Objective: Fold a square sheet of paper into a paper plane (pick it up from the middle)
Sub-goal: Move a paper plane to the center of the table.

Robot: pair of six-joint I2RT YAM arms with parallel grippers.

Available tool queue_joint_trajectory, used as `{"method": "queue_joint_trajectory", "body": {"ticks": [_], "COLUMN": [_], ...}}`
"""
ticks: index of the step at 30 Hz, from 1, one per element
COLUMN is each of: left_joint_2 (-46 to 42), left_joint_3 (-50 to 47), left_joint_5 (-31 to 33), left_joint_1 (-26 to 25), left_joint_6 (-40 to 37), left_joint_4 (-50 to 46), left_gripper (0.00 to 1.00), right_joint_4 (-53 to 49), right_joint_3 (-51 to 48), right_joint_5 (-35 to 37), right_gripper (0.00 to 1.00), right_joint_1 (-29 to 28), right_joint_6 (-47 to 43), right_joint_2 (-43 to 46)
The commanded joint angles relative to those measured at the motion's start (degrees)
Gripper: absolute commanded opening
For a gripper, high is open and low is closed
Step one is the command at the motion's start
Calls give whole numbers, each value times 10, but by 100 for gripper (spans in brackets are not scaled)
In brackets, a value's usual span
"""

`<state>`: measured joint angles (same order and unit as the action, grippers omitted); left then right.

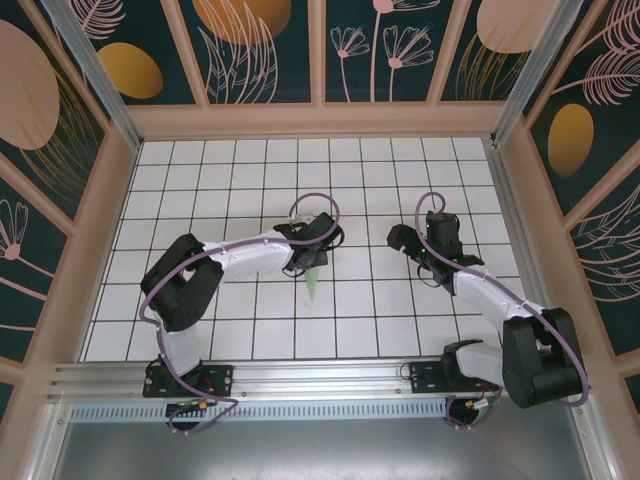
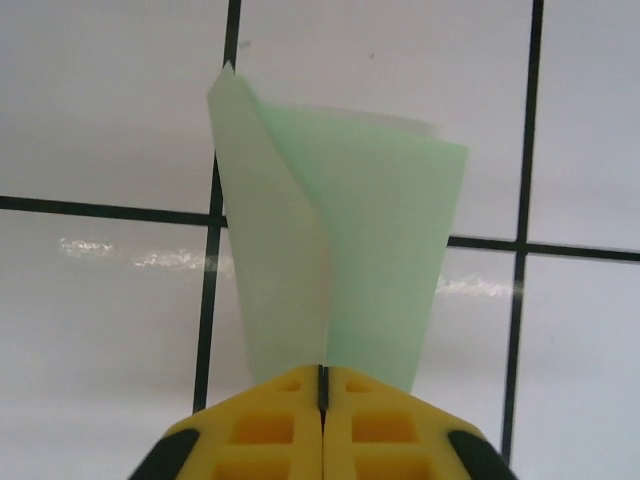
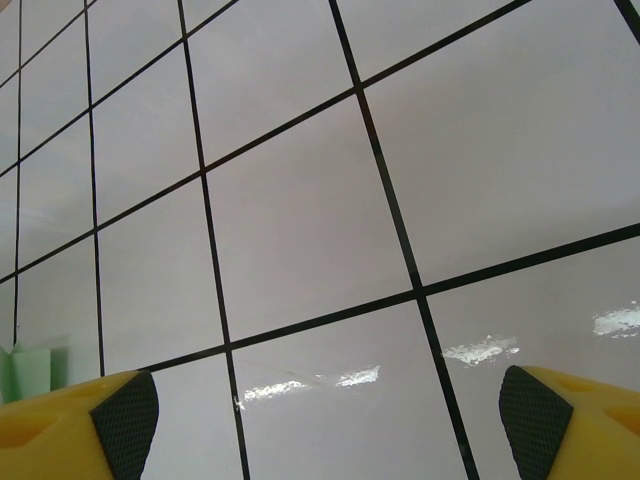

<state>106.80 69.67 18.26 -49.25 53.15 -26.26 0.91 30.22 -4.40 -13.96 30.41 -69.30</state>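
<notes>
From above, we see the left claw (image 1: 312,262) clenched on the pale green sheet of paper (image 1: 313,285). The sheet runs out from the claw's tips as a narrow strip. The right claw (image 1: 398,238) sits well apart on the far side of the strip, released and holding nothing. Both are over the white tiled table (image 1: 230,170).

From the left wrist, we see the left claw (image 2: 322,395) with its yellow jaws pressed together. It is pinching the sheet of paper (image 2: 375,260) near its middle. The sheet fans out ahead of the tips. One flap curls over the other, so the halves meet without lying flat. The table (image 2: 100,140) lies beyond the paper.

From the right wrist, we see the right claw (image 3: 330,420) released, its dark pads (image 3: 530,410) spread wide over the bare table (image 3: 300,200). A sliver of the sheet of paper (image 3: 30,370) shows just past its left fingertip.

We judge that the step in hand is setting the centre fold. To do it well, the left claw should keep a firm pinch. The right claw could then come in low and press the loose flap flat, so the edges line up before any crease is made. Pulling hard risks tearing the thin sheet or skewing it.

As for containers, nothing here is a bin, tray or box. The paper is held by the left claw alone.
</notes>
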Motion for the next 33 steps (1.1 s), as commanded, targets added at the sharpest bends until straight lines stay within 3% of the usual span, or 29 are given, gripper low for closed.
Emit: {"method": "queue_joint_trajectory", "body": {"ticks": [1, 5, 14, 24, 33], "left_joint_2": [-19, -40, -105, -31, 31], "left_joint_3": [25, 33, -27, -76, -136], "left_joint_5": [21, 1, -116, -244, -287], "left_joint_1": [-1, -2, 1, 22, 45], "left_joint_6": [-33, -50, -98, -35, 53], "left_joint_4": [-29, -3, 205, 441, 618], "left_gripper": [0, 0, 0, 0, 0], "right_joint_4": [12, 12, 34, 53, 46], "right_joint_3": [-5, -6, -25, -35, -30], "right_joint_5": [-2, 1, -12, -45, -148], "right_gripper": [91, 91, 91, 89, 68], "right_joint_1": [0, 0, 2, 4, 0], "right_joint_6": [4, 5, -2, -9, -10], "right_joint_2": [-8, -3, 43, 69, 68]}}
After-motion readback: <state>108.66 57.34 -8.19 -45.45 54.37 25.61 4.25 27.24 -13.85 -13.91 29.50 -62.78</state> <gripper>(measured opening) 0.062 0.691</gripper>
